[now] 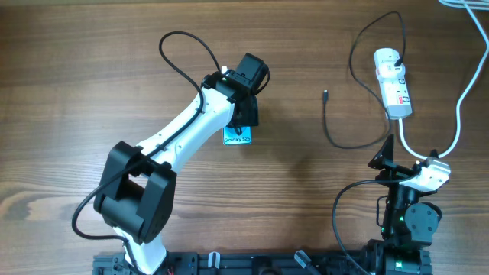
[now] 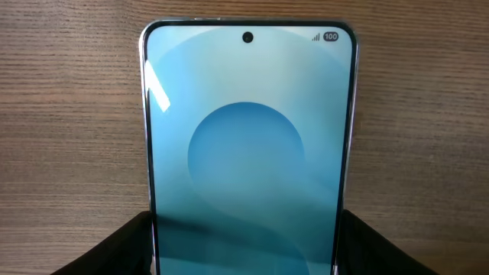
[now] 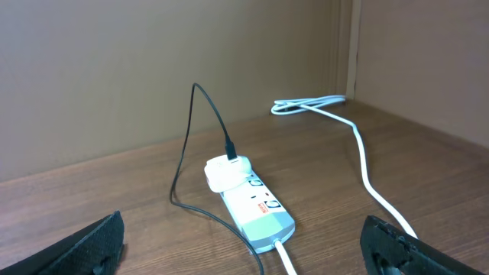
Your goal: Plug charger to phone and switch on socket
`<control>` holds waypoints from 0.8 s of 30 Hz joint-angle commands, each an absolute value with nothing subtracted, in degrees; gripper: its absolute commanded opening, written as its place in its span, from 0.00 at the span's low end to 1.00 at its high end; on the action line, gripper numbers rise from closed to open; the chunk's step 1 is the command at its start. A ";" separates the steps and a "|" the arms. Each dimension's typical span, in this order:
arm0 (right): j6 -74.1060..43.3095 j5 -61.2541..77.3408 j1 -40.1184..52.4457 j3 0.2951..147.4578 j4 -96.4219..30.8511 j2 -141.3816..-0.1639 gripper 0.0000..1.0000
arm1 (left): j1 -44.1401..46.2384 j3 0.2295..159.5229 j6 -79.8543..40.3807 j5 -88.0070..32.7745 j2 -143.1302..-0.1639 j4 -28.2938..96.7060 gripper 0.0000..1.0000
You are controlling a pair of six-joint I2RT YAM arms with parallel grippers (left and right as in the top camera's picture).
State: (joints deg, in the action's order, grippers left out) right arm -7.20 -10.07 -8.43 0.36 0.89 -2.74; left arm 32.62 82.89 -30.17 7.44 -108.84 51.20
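The phone (image 2: 244,145) is held in my left gripper above the wooden table, its cyan-blue screen up. In the overhead view only its end with the white text strip (image 1: 238,137) shows below my left gripper (image 1: 243,114). My left gripper (image 2: 244,256) has a black finger against each long side of the phone. The charger is a thin black cable (image 1: 336,141) running from a white adapter (image 3: 227,169) on the socket (image 1: 393,84) to a free plug tip (image 1: 325,95) on the table. My right gripper (image 3: 244,252) is open and empty, a short way in front of the socket (image 3: 256,210).
The socket's thick white cord (image 1: 458,114) curves past my right gripper (image 1: 409,155) and off the table's far right; it also shows in the right wrist view (image 3: 359,153). A wall stands behind the table in that view.
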 commanded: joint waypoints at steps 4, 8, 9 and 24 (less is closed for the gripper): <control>-6.39 -9.10 -8.64 0.32 1.21 -2.81 1.00 | 32.36 84.33 -28.67 2.11 -108.97 51.86 0.36; -6.39 -9.10 -8.64 0.32 1.21 -2.81 1.00 | 32.36 84.68 -28.67 -0.82 -108.77 54.57 0.36; -6.39 -9.10 -8.64 0.30 1.21 -2.81 1.00 | 32.36 85.17 -28.69 -1.72 -108.73 56.34 0.36; -6.39 -9.10 -8.64 0.32 1.21 -2.81 1.00 | 31.24 94.21 -30.89 -31.83 -108.31 64.05 0.36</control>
State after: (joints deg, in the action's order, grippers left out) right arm -7.20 -10.07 -8.43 0.36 0.91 -2.74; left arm 32.40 92.58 -29.85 -19.94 -108.81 64.03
